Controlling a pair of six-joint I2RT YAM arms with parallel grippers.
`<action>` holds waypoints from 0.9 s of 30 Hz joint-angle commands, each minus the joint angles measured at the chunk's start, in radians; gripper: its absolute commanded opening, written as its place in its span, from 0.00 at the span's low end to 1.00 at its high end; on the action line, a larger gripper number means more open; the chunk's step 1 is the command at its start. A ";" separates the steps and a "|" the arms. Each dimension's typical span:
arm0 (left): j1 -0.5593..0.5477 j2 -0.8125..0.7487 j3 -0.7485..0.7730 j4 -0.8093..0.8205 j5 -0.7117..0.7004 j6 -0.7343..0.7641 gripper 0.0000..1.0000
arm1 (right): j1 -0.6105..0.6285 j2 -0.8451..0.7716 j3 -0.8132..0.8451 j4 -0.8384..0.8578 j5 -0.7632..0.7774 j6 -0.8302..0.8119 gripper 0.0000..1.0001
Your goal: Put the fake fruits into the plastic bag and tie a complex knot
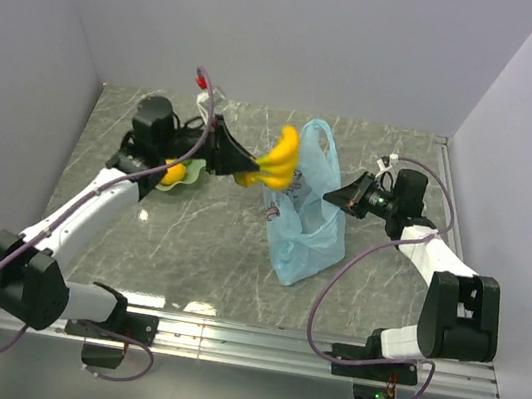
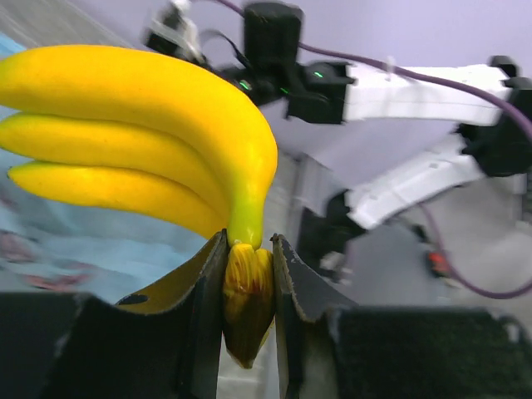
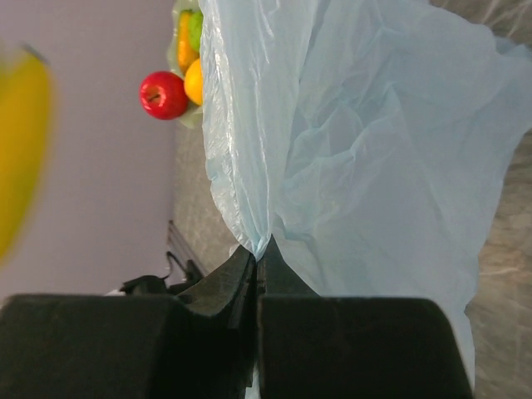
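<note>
From above, the banana bunch point(image 1: 281, 156) is a blurred yellow smear beside the plastic bag point(image 1: 306, 236). My right wrist view shows it only as a blur at the picture's edge, left of the bag. The bag's dark print point(image 1: 283, 205) is too small to read. My left arm point(image 1: 104, 199) covers most of the dish point(image 1: 159, 187) left of the bag.

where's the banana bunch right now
In the top view the banana bunch is near mid-table, gripped by its stem in the left end effector, right beside the bag's upper left edge.
</note>
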 commanded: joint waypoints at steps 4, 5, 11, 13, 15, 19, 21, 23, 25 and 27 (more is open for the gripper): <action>-0.136 0.047 -0.129 0.349 0.006 -0.425 0.00 | -0.016 0.029 -0.016 0.179 -0.079 0.144 0.00; -0.145 0.060 -0.137 0.352 -0.007 -0.432 0.00 | -0.015 0.032 -0.016 0.173 -0.077 0.133 0.00; -0.187 0.198 -0.160 0.479 -0.103 -0.534 0.00 | -0.018 0.030 -0.026 0.167 -0.071 0.120 0.00; -0.191 0.248 -0.160 0.505 -0.155 -0.528 0.00 | -0.018 0.027 -0.026 0.144 -0.070 0.104 0.00; -0.204 0.306 -0.155 0.513 -0.192 -0.516 0.00 | -0.020 0.017 -0.031 0.131 -0.067 0.096 0.00; -0.217 0.390 -0.158 0.538 -0.226 -0.484 0.00 | -0.030 0.003 -0.042 0.122 -0.067 0.084 0.00; -0.219 0.412 -0.158 0.478 -0.252 -0.405 0.00 | -0.030 0.001 -0.045 0.121 -0.076 0.082 0.00; -0.219 0.421 -0.151 0.423 -0.277 -0.337 0.00 | -0.030 -0.003 -0.045 0.102 -0.082 0.070 0.00; -0.222 0.424 -0.093 0.205 -0.335 -0.170 0.00 | -0.030 -0.008 -0.043 0.082 -0.090 0.056 0.00; -0.224 0.424 -0.048 -0.015 -0.442 -0.012 0.00 | -0.059 -0.013 -0.037 0.053 -0.096 0.042 0.00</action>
